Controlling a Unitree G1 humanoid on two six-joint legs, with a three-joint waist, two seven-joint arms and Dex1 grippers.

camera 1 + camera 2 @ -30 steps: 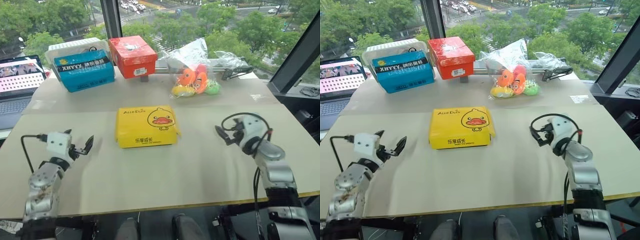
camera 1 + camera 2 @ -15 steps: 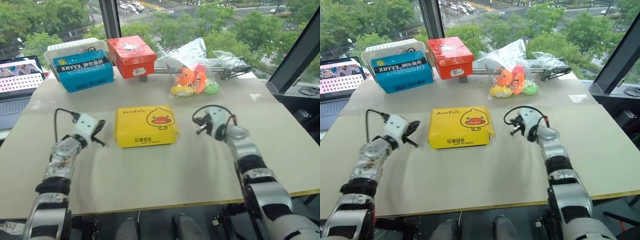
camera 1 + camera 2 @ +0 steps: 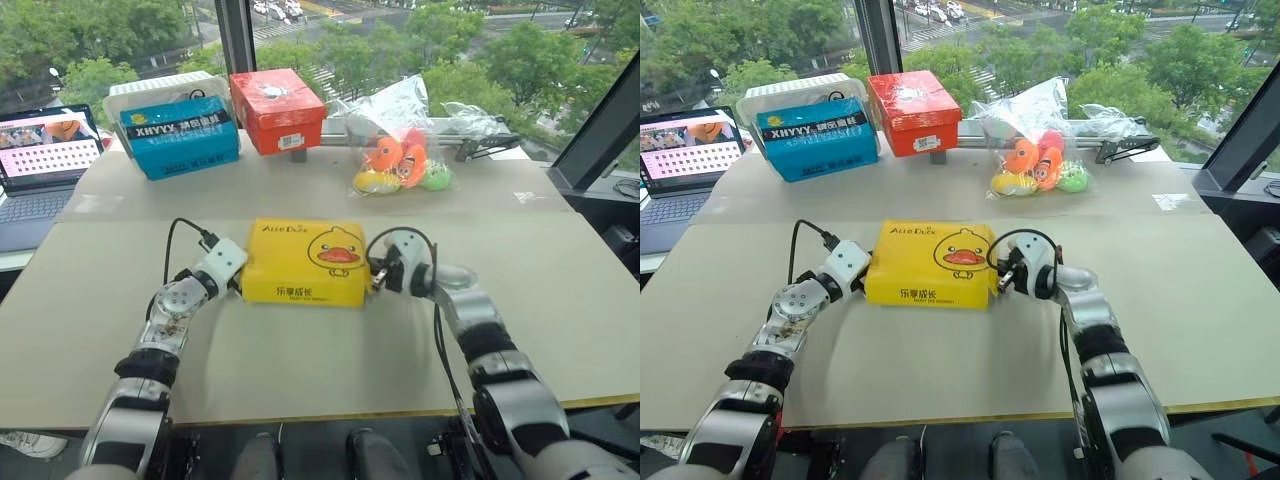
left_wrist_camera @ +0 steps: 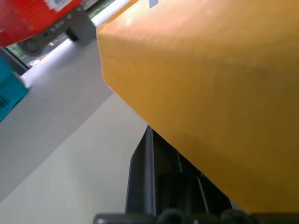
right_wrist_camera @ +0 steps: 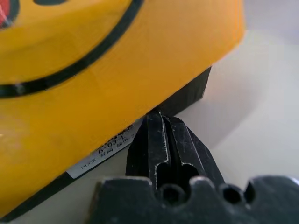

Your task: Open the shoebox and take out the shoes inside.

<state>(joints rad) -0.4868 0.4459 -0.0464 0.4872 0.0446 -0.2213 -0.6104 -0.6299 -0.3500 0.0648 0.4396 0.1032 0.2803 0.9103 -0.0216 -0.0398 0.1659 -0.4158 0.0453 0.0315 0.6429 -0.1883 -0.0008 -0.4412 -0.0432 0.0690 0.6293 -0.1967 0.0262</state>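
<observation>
Beyond the windows stand green trees and a street; nearer, a pale table (image 3: 300,370) carries the shoebox (image 3: 305,262) at its middle, yellow lid closed with the duck face up; the left gripper (image 3: 236,283) meets the box's left end, low by the black side, its fingers pressed together and holding nothing; the right gripper (image 3: 998,280) sits at the right end, its fingers (image 5: 161,135) clenched into one wedge with the tips under the overhanging lid edge against the black wall; along the far edge lie a blue box (image 3: 182,138), a red-orange box (image 3: 277,109) and a bag of toys (image 3: 400,150); a laptop (image 3: 40,175) stands off the table's left.
</observation>
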